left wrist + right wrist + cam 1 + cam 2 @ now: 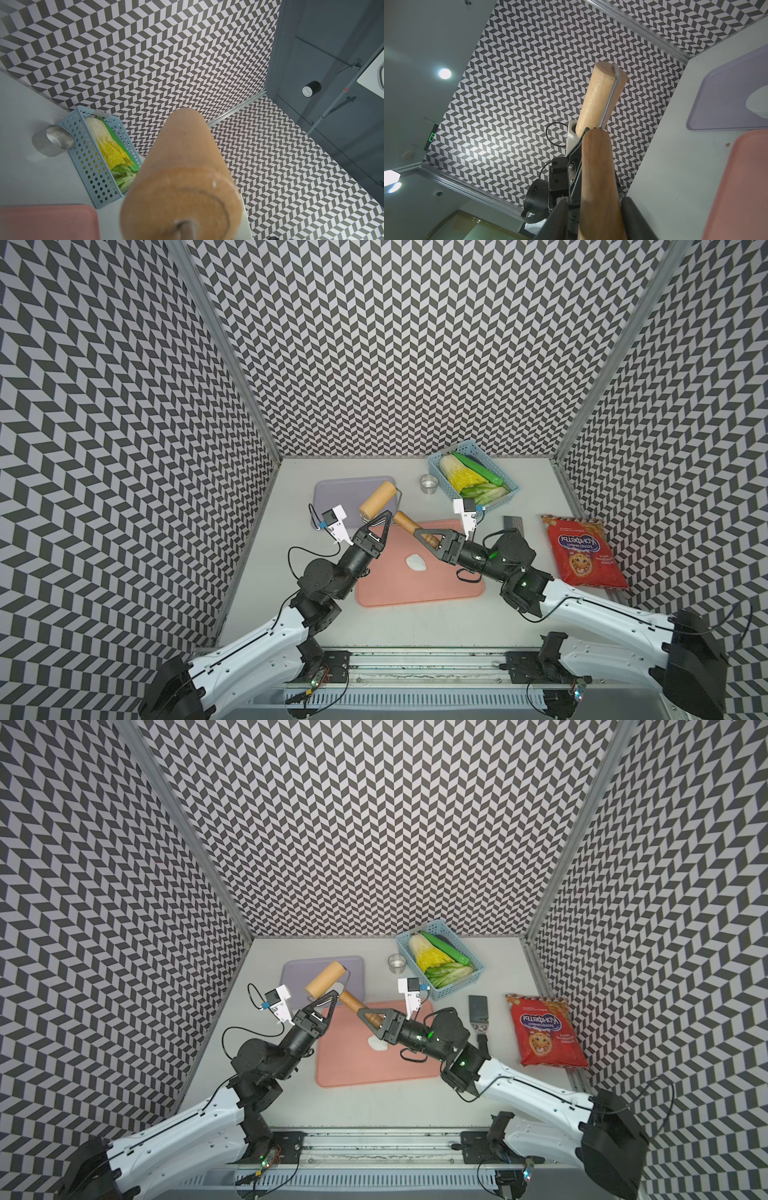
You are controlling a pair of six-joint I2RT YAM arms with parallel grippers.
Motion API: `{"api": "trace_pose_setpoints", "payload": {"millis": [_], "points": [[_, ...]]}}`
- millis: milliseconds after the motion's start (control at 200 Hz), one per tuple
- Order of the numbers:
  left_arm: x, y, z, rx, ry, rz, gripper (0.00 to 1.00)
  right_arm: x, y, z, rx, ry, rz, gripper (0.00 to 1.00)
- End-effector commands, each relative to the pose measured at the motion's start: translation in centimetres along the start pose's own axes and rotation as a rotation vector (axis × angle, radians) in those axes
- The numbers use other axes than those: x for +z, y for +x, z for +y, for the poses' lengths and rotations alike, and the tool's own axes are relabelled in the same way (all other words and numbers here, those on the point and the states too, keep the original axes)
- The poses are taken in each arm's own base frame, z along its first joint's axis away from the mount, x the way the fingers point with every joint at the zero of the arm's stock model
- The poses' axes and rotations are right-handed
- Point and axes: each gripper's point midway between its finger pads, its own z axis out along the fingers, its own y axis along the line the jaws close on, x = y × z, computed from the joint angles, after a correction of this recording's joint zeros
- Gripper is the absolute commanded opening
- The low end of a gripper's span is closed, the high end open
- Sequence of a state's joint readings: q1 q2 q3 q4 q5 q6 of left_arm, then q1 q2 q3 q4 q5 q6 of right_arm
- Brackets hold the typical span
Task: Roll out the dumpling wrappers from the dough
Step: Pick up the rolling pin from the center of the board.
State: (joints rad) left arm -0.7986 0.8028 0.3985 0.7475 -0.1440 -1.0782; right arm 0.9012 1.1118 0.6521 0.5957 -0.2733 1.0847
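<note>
Dough (415,562) lump is lying mid pink mat (415,593), toward the desk's front edge from the roller (377,497), whose barrel is slanting over the purple tray (332,491). Left gripper (386,515) is pinching its metal frame. Right gripper (424,539) is straddling the handle; clamped or loose, unclear. Right arm is sitting nearer. Basket (498,499) is holding greens; purple tray, wrappers (758,104).

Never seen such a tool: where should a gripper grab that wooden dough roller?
The wooden handle, jaws across it, coming from its free end, as the right gripper does. It is slim and straight and sticks out clear of the drum, which would probably spin in a grip.
</note>
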Motion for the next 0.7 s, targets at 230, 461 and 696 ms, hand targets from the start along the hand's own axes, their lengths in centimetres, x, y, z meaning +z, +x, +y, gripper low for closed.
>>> {"api": "trace_pose_setpoints", "payload": {"millis": [230,461,696], "points": [[-0.6,0.4,-1.0,0.024,0.051,0.011,0.00,-0.2,-2.3,2.9,-0.020,-0.072,-0.099,0.22],[-0.9,0.4,-1.3,0.049,0.060,0.018,0.00,-0.5,-2.7,2.0,-0.039,-0.021,-0.120,0.10],[-0.5,1.2,-0.7,0.095,-0.003,0.081,0.26,-1.3,-3.6,0.1,-0.075,0.067,-0.149,0.00]]}}
